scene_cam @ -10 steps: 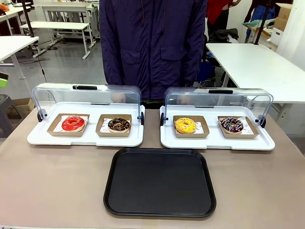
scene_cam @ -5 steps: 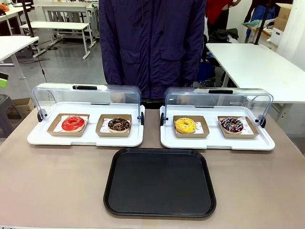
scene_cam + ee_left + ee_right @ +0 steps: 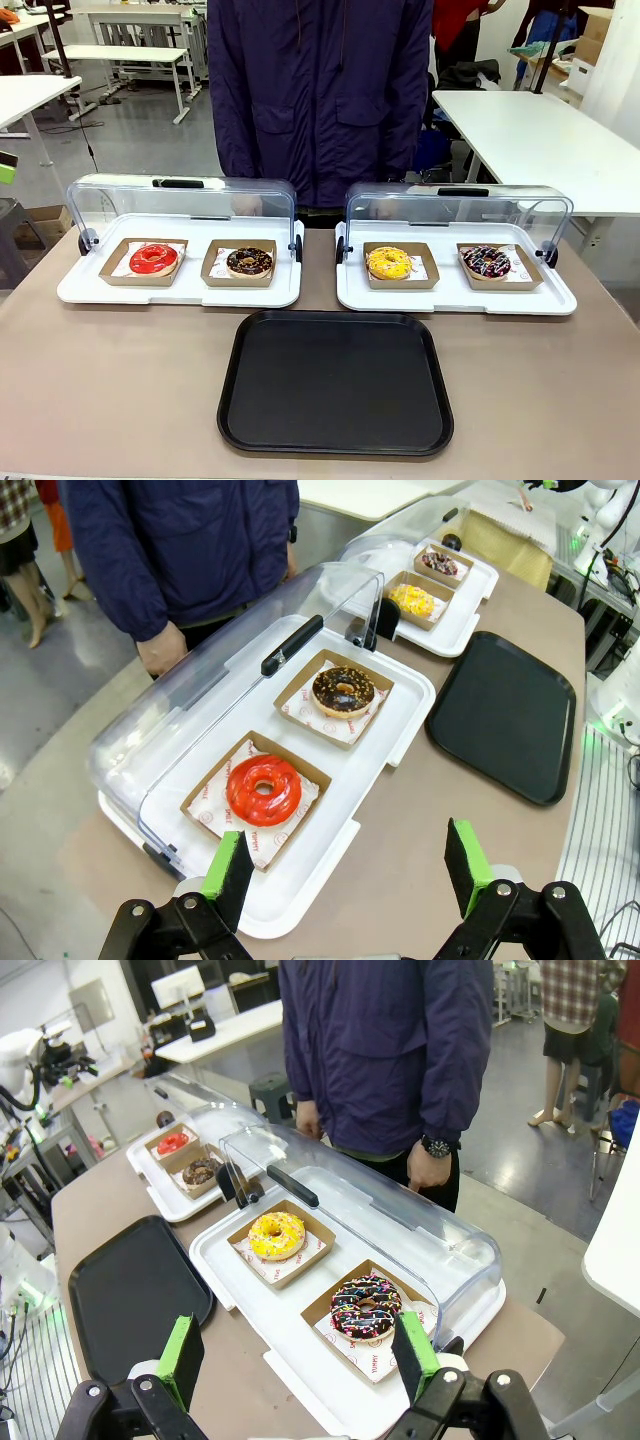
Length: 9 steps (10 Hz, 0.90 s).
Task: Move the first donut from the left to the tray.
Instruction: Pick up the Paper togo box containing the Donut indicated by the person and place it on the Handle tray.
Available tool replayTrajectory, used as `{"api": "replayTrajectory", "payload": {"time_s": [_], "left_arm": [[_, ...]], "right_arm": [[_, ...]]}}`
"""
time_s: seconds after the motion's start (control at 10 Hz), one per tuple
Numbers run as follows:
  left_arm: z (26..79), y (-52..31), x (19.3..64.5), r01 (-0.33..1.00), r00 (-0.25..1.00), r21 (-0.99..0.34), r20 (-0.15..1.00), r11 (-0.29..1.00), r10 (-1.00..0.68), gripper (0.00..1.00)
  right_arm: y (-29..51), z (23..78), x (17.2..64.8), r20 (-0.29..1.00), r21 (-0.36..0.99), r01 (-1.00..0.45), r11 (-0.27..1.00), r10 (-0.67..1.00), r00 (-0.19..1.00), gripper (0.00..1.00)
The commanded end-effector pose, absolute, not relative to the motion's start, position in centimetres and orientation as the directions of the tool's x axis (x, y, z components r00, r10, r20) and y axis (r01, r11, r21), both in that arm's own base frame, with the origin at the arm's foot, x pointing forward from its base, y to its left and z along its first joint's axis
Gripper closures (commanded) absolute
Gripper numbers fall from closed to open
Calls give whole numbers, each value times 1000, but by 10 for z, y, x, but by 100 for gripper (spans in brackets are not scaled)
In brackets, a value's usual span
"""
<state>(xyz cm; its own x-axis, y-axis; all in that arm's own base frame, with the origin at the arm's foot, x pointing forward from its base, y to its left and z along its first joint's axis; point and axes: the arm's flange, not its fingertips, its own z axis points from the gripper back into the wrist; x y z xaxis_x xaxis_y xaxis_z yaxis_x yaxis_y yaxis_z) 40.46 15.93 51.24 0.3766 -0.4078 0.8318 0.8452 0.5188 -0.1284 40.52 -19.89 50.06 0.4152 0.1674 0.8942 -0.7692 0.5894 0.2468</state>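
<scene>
Left wrist view: the left pincer (image 3: 347,872) stands wide open, holding and touching nothing. It hangs above the counter (image 3: 420,815) by the near edge of a white tray (image 3: 403,698), looking down at a slant. The red donut (image 3: 264,789) lies in its cardboard holder (image 3: 297,759) on this white tray. The black tray (image 3: 505,715) lies beside it. The right pincer (image 3: 298,1360) is also wide open and empty.

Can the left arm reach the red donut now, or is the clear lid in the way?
Probably yes: the clear lid stands rolled back, the red donut lies uncovered, and the left arm's fingers hang open just before it.
</scene>
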Motion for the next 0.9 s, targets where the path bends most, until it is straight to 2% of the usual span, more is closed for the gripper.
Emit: {"api": "replayTrajectory", "payload": {"time_s": [0.0, 0.8], "left_arm": [[513, 159, 404, 852, 365, -124, 837, 509, -408, 0], [513, 159, 404, 852, 365, -124, 837, 509, -408, 0]], "right_arm": [[-196, 501, 404, 904, 237, -774, 587, 160, 398, 0], [-196, 501, 404, 904, 237, -774, 587, 160, 398, 0]]}}
